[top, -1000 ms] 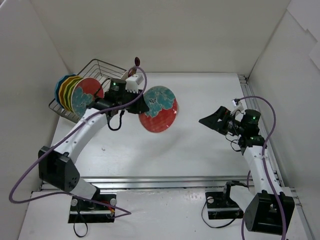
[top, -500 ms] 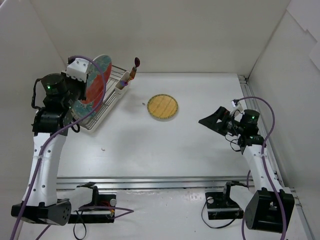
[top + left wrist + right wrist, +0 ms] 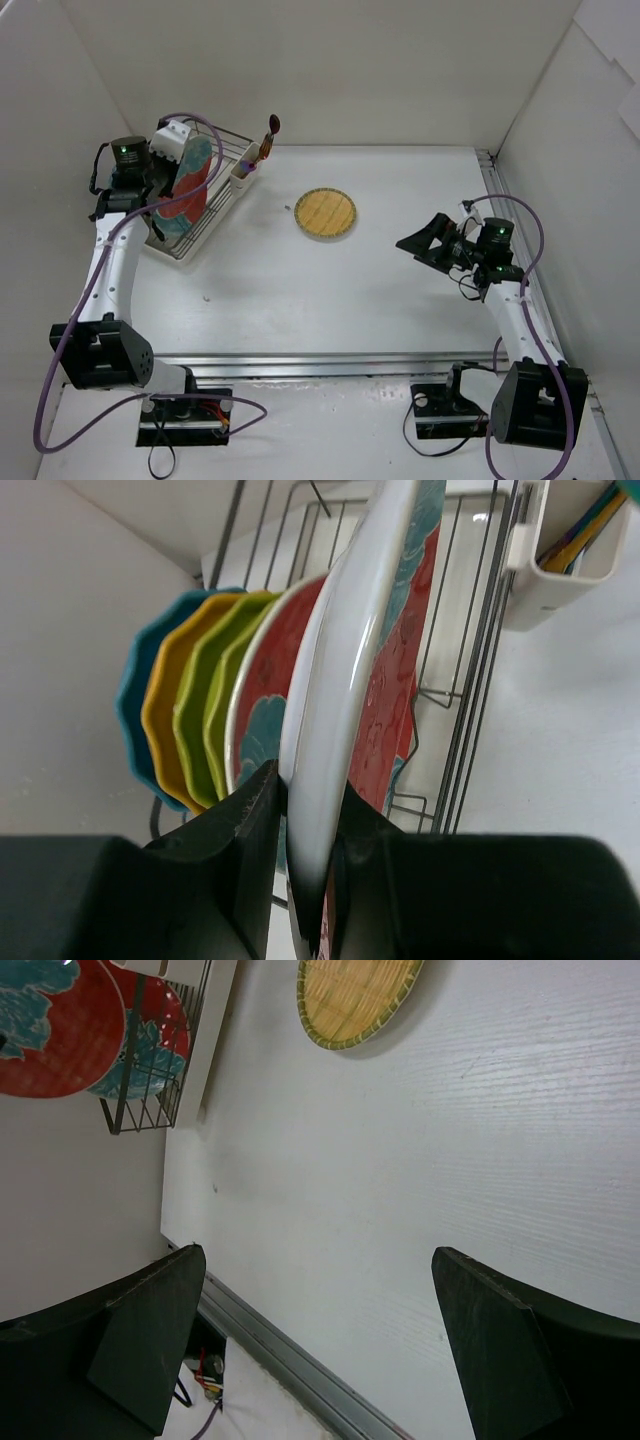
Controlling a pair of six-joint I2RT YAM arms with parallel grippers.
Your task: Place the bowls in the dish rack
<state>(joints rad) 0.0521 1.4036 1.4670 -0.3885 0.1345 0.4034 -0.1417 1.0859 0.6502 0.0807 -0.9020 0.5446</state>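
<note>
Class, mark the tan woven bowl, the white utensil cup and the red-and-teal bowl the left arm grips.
tan woven bowl (image 3: pixel 325 213): top view, centre of woven face
white utensil cup (image 3: pixel 560 590): left wrist view, side wall
gripped red-and-teal bowl (image 3: pixel 330 680): left wrist view, white underside

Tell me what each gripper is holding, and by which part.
The left gripper is shut on the rim of a red-and-teal patterned bowl, which stands on edge. The right gripper is open and holds nothing.
</note>
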